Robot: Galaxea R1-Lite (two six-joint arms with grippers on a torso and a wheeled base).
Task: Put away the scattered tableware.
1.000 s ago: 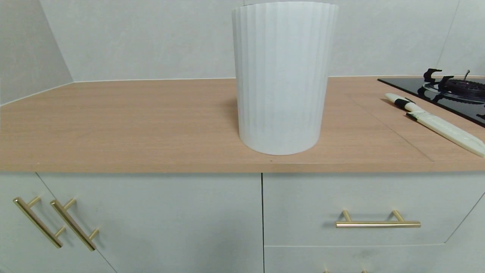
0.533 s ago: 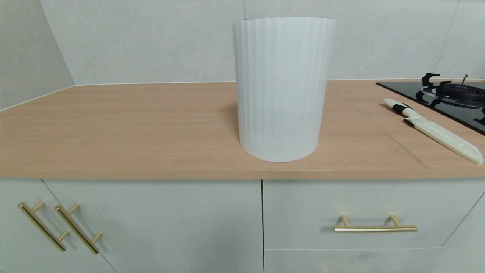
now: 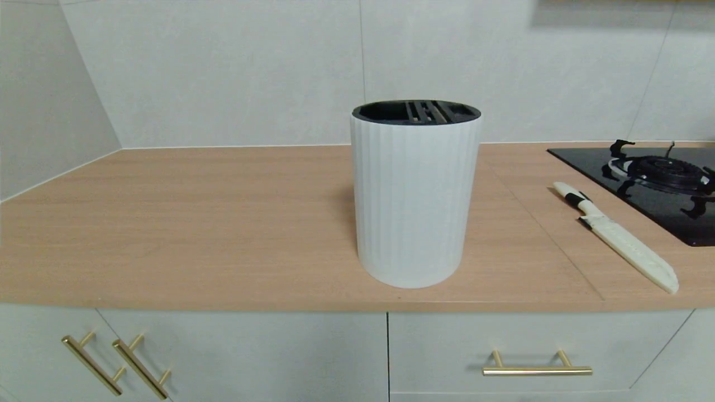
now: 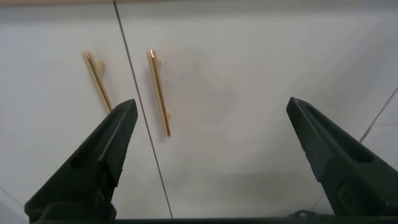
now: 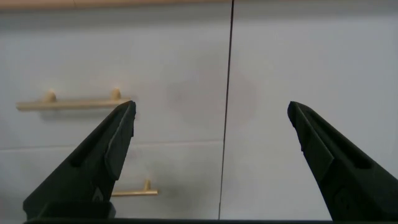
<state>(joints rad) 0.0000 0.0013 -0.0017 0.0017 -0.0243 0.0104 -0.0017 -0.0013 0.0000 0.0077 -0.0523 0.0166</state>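
Head view, left to right. Far left, below the counter: a pair of gold door handles (image 3: 139, 369) on pale cabinet fronts. Wooden countertop (image 3: 195, 223) runs the full width against a grey tiled wall.

Centre: white ribbed knife block (image 3: 413, 206), upright, close to the counter's front edge, with a black slotted insert on top.

Right of the block and well apart from it: knife (image 3: 614, 241) lying flat on the countertop. Cream blade, tip toward the front edge; the handle has a black band and points back toward the wall.

Just beside the knife, farther right: black gas hob (image 3: 659, 206) with a burner grate. Below the counter on this side: gold drawer handle (image 3: 536, 370).

Left wrist view: left gripper (image 4: 210, 106) with fingers spread wide and nothing between them, facing the door handles.

Right wrist view: right gripper (image 5: 211, 106) likewise spread wide and holding nothing, facing the drawer fronts and a vertical seam.
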